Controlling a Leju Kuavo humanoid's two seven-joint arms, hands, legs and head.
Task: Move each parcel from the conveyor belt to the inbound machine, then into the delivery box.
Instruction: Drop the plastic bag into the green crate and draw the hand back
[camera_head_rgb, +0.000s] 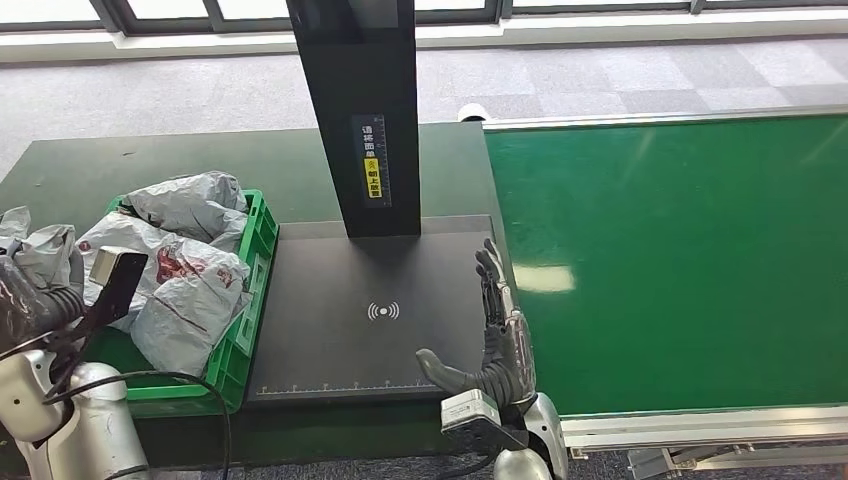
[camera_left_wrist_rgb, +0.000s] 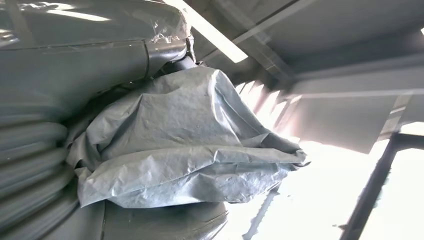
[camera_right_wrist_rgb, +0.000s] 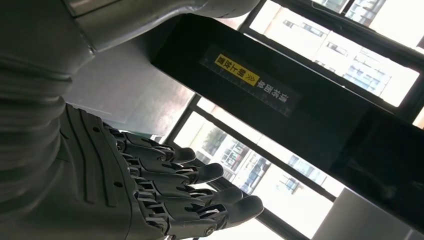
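Several grey parcels (camera_head_rgb: 185, 265) fill a green crate (camera_head_rgb: 258, 262) at the left edge of a dark table (camera_head_rgb: 60, 170). The left hand (camera_head_rgb: 35, 300), beside the crate's near left corner, grips one crumpled grey parcel (camera_left_wrist_rgb: 185, 145). The right hand (camera_head_rgb: 497, 335) is empty, fingers straight and apart, at the right edge of the black scanner plate (camera_head_rgb: 340, 340), beside the green belt (camera_head_rgb: 680, 260), whose surface lies open. A black post (camera_head_rgb: 360, 110) rises from the plate's far edge.

The crinkled grey plastic-film parcel (camera_left_wrist_rgb: 185, 150) in my left hand (camera_head_rgb: 35, 295) looks thin and faintly shiny. My right hand (camera_head_rgb: 497, 335) is matt dark plastic beside the smooth black scanner plate (camera_head_rgb: 330, 340) and glossy green belt (camera_head_rgb: 680, 260).
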